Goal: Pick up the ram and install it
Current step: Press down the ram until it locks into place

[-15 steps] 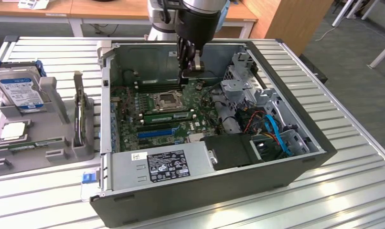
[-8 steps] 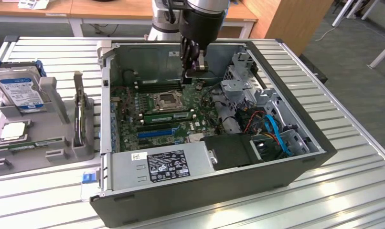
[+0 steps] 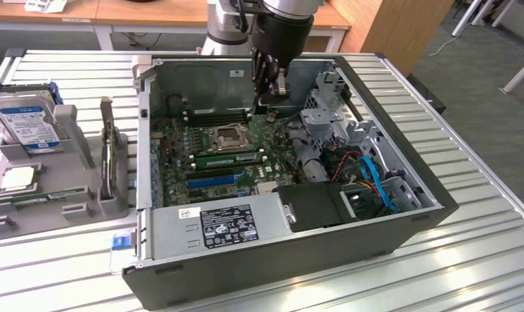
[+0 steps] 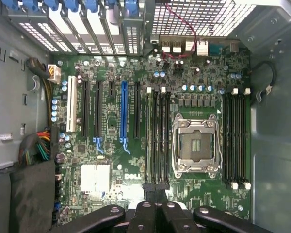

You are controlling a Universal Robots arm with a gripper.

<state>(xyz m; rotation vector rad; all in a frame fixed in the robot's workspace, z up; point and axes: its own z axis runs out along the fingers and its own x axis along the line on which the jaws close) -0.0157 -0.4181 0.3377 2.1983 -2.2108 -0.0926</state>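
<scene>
The ram point(image 3: 231, 157), a long thin green stick with white labels, stands on edge in a black slot beside the empty processor socket point(image 3: 225, 136) on the motherboard. In the wrist view the ram point(image 4: 150, 141) is a narrow green edge running along the outermost slot of the bank next to the socket point(image 4: 195, 145). My gripper point(image 3: 275, 97) hangs inside the open computer case, above the far end of the board and apart from the ram. Its black fingers meet with nothing between them, and the gripper point(image 4: 155, 187) sits over the end of that slot bank.
The case point(image 3: 366, 78) lies open on a slatted metal table, with drive cages and blue and orange cables at the exterior view's right. A grey holder tray point(image 3: 71, 130) to the left carries a blue-labelled hard drive point(image 3: 23, 120), a square processor chip point(image 3: 17, 179) and a thin green strip point(image 3: 49, 195).
</scene>
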